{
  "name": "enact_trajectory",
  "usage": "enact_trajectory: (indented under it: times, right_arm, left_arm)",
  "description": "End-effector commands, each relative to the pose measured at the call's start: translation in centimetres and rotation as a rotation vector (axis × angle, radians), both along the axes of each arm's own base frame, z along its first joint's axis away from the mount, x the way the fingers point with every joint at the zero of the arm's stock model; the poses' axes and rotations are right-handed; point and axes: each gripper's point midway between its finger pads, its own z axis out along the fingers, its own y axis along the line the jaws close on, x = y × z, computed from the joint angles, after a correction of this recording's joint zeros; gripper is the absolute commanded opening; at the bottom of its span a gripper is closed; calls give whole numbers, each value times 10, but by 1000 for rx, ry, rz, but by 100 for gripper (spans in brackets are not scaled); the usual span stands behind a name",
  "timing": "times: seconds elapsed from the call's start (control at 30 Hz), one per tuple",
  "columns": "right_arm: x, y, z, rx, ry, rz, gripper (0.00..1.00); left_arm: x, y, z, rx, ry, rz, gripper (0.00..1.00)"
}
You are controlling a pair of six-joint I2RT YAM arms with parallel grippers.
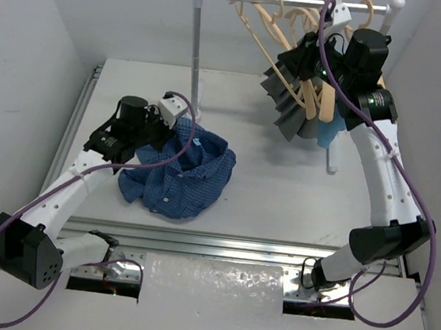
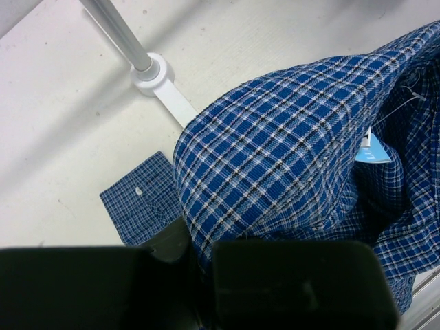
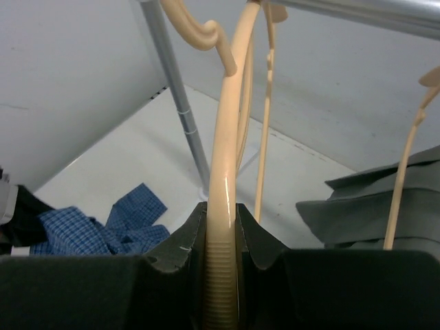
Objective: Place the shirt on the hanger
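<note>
The dark blue checked shirt (image 1: 184, 173) lies bunched on the table left of centre. My left gripper (image 1: 176, 130) is shut on its upper edge. In the left wrist view a fold of the shirt (image 2: 275, 151) runs down between the black fingers (image 2: 295, 282), and the left gripper (image 2: 201, 265) pinches it. My right gripper (image 1: 290, 59) is up at the clothes rack, shut on a pale tan hanger (image 1: 261, 28). In the right wrist view the hanger (image 3: 223, 151) passes straight through the right gripper (image 3: 222, 230), and its hook sits at the rail.
A white rack with a top rail (image 1: 295, 1) and left post (image 1: 194, 58) stands at the back and carries several tan hangers. A grey pleated garment (image 1: 288, 109) and a light blue cloth (image 1: 331, 135) hang under my right gripper. The post's base (image 2: 152, 70) is beside the shirt.
</note>
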Motion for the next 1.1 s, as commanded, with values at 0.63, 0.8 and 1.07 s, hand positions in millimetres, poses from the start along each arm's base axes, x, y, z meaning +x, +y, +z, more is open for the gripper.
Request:
enact_trajectory:
  times: [0.63,0.8,1.07]
  right_arm:
    - [-190,-2,-74,61,54,270,0]
    - [-217,5,-95,100,118,354,0]
    - [-225,23,-132,152,239,469,0]
  left_arm:
    - [89,0,19,22,-44,131,0]
    - [112,0,11,37,-17,162,0]
    - [120,-4,16,26,-8,168,0]
